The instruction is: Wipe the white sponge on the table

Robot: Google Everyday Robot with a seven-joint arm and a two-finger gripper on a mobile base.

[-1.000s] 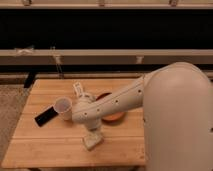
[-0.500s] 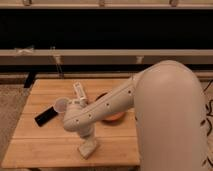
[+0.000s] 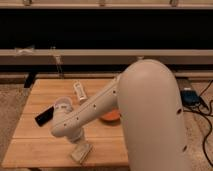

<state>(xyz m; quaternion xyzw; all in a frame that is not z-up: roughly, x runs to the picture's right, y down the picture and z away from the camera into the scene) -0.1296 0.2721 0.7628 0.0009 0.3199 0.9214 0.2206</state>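
Observation:
The white sponge [image 3: 82, 153] lies flat on the light wooden table [image 3: 35, 147], close to its front edge. My gripper [image 3: 78, 144] points down onto the sponge and sits right on top of it. The wrist hides most of the contact. My big white arm [image 3: 150, 110] reaches in from the right and covers the table's right half.
A translucent white cup [image 3: 62, 104] stands just behind the wrist. A white tube with a cap [image 3: 79, 91] lies further back. A black flat object [image 3: 44, 116] lies at the left. An orange thing [image 3: 111, 118] peeks out from under the arm. A dark wall with rails stands behind.
My gripper and the sponge under it have slid left and toward the table's front edge. The arm has swung lower and now covers more of the cup.

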